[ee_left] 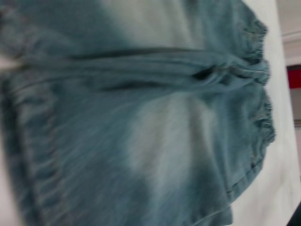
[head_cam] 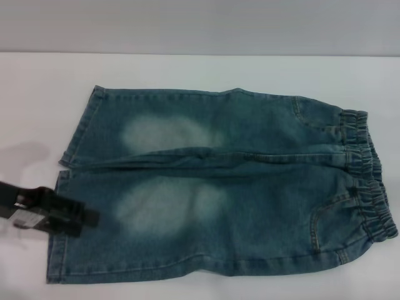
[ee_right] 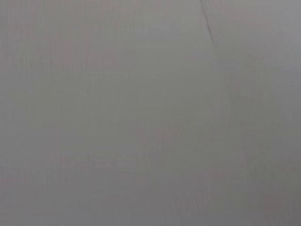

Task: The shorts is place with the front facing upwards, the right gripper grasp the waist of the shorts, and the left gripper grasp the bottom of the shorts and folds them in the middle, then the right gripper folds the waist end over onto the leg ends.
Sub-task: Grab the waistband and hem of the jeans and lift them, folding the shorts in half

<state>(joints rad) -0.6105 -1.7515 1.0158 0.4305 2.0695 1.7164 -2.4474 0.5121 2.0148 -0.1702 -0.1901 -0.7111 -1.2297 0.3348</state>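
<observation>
The blue denim shorts (head_cam: 219,187) lie flat on the white table (head_cam: 187,72), front up. The ruffled elastic waist end (head_cam: 370,181) is on the right. The two straight leg hems, the bottom of the shorts (head_cam: 57,244), are on the left. My left gripper (head_cam: 84,219) reaches in from the left and sits over the near leg, just inside its hem. In the left wrist view the shorts (ee_left: 141,141) fill the picture, with the waistband (ee_left: 261,70) at the far side. My right gripper is out of view; the right wrist view shows only a plain grey surface.
The white table runs past the shorts on all sides, with a pale wall behind its far edge. A red object (ee_left: 295,77) shows beyond the table in the left wrist view.
</observation>
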